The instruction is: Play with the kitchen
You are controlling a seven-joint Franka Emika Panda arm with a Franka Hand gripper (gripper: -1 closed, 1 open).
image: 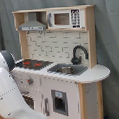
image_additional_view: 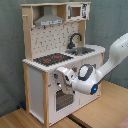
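Observation:
The kitchen (image: 61,80) is a tall light-wood and white toy with a black-red stovetop (image: 33,63), a sink (image: 66,70), a black faucet (image: 78,53), a grey hood (image: 32,26) and a small microwave (image: 63,18). In the second exterior view the kitchen (image_additional_view: 37,75) stands on the left, and my white arm (image_additional_view: 112,57) reaches in from the right. My gripper (image_additional_view: 62,80) is pressed against the kitchen's front, just under the stovetop (image_additional_view: 52,58) and above the dark oven window (image_additional_view: 63,100). In the first exterior view my arm (image: 9,93) hides that part of the front.
A grey curtain (image: 109,38) hangs behind the kitchen. The toy stands on a wooden tabletop (image_additional_view: 100,112), whose seam runs under my arm. A small windowed door (image: 58,101) sits in the lower front below the sink.

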